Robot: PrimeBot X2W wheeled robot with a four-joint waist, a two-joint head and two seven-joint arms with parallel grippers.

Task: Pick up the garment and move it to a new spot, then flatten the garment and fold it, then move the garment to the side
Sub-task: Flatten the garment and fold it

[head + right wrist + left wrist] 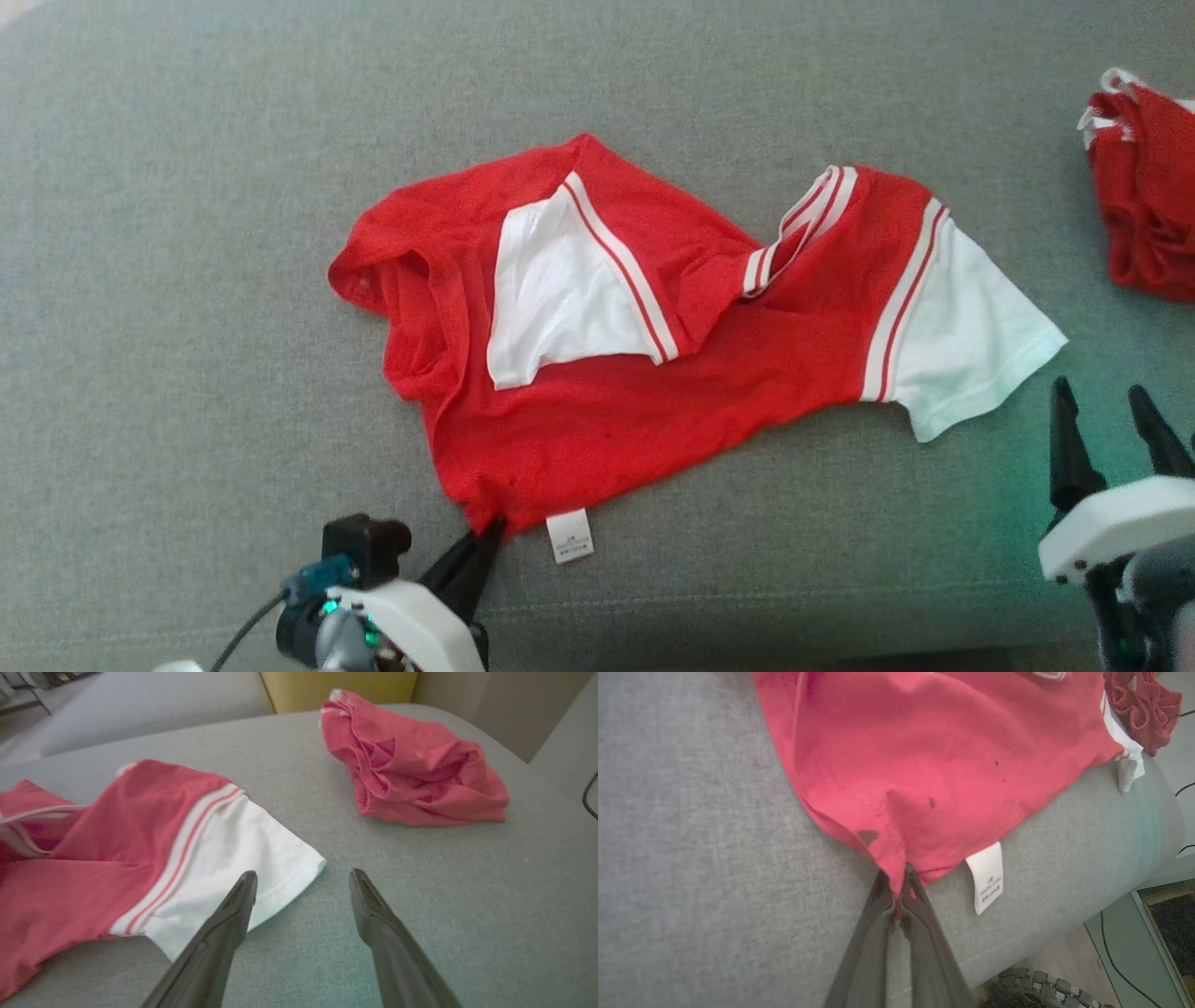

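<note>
**Garment pinched at its near hem by the left hand**

The garment, a red shirt with white sleeves and striped trim, lies crumpled and partly folded over itself in the middle of the grey cushion. The left hand is clenched on the hem corner nearest the robot, red fabric bunched between its fingertips, just beside a white label. The right hand is spread wide and grasps nothing; it hovers just off the edge of the white sleeve. A second red garment sits bunched at the far right, well apart from the shirt. Nothing lies on top of the shirt.
</note>
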